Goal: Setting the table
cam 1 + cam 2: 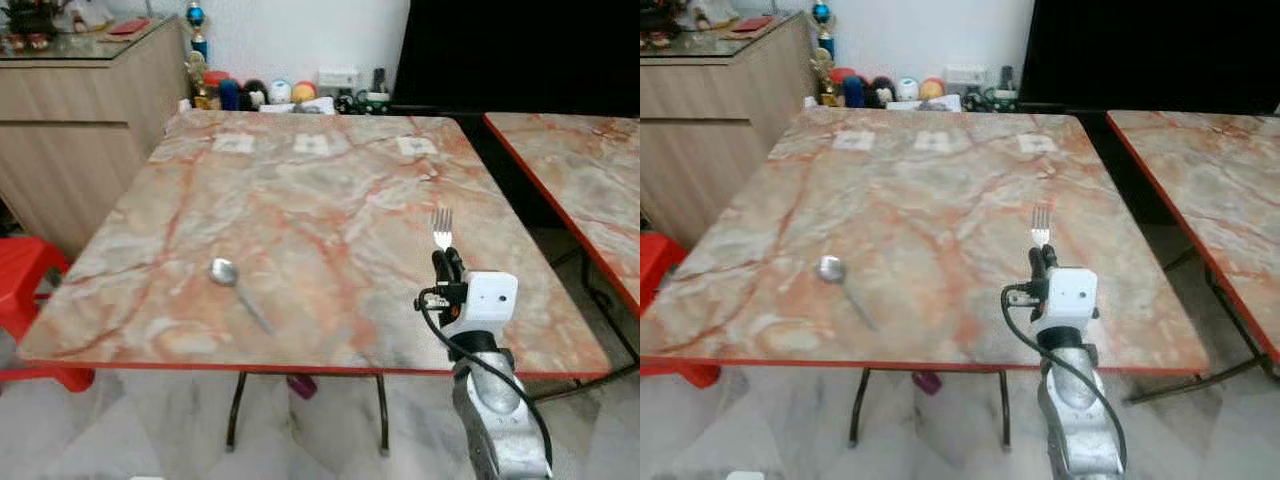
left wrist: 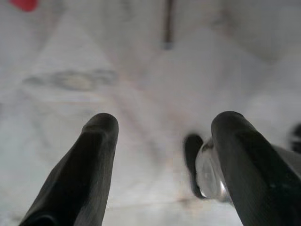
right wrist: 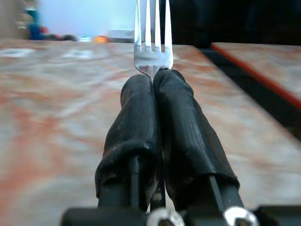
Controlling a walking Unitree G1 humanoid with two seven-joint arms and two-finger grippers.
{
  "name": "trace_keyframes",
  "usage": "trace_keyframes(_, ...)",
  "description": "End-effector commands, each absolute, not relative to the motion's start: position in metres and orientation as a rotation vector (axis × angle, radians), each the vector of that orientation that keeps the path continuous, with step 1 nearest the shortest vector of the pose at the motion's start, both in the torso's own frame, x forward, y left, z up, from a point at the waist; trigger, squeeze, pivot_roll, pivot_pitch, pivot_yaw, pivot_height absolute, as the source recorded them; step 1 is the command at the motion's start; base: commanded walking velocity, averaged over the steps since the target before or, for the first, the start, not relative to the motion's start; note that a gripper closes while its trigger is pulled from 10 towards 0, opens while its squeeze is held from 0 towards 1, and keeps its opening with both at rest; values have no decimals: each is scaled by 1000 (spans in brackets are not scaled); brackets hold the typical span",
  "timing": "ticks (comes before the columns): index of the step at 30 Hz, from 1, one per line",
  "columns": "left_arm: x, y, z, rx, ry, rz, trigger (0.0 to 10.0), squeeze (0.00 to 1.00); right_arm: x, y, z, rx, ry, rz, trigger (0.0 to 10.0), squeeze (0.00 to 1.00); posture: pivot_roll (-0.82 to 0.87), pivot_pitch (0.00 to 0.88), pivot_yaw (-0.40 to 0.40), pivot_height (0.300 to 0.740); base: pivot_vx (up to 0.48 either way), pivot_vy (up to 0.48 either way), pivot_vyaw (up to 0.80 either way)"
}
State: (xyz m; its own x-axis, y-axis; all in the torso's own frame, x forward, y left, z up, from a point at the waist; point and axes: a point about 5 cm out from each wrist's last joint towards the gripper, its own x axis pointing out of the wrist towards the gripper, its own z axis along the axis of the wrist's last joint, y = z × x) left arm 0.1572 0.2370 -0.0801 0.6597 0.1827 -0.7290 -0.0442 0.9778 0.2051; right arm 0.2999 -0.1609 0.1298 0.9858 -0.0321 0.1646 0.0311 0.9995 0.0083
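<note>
A silver fork (image 1: 441,228) sticks out forward from my right gripper (image 1: 448,262), which is shut on its handle over the near right part of the marble table (image 1: 320,190). In the right wrist view the fork's tines (image 3: 151,33) rise just past the two closed black fingers (image 3: 141,132). A metal spoon (image 1: 235,285) lies flat on the table near its front left, bowl away from me, well to the left of the fork. My left gripper (image 2: 162,141) hangs open above the pale floor.
A second marble table (image 1: 575,170) stands to the right across a narrow gap. A wooden cabinet (image 1: 70,120) lines the left wall, a red plastic stool (image 1: 25,285) sits near the table's front left corner, and toys and small items (image 1: 265,93) crowd behind the far edge.
</note>
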Motion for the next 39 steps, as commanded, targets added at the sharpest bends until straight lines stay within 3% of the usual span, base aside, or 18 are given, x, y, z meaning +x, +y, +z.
trace_keyframes(1, 152, 243, -81, 192, 864, 130, 10000, 0, 301, -156, 133, 10, -182, -21, 10000, 0, -1, 43, -22, 740, 0, -472, 0)
trace_keyframes(39, 149, 248, -81, 192, 877, 149, 10000, 0, 304, -160, 136, 6, -198, -47, 10000, 0, 0, 84, -21, 740, 0, -472, 0)
